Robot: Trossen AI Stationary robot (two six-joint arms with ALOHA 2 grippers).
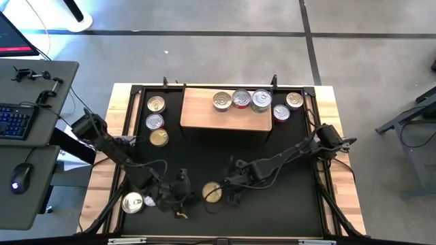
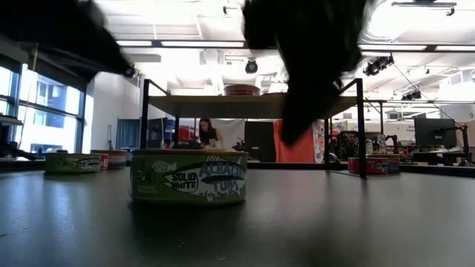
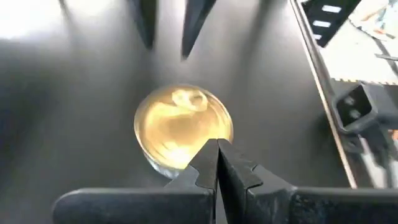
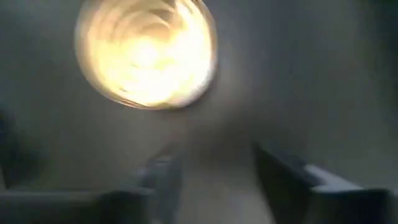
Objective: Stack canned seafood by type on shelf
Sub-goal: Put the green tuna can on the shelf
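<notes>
The shelf [image 1: 204, 112] is a light wooden board on thin black legs, standing at the middle of the desk's far edge. Three silver-lidded tins [image 1: 242, 99] sit in a row on its right half, one with red sides. Two more tins [image 1: 287, 107] lie beside its right end. Three tins [image 1: 156, 121] line up off its left end, the nearest gold-lidded. A gold-lidded tuna tin [image 1: 212, 192] lies upright near the front edge, and a silver one [image 1: 132, 202] by the front-left corner.
</notes>
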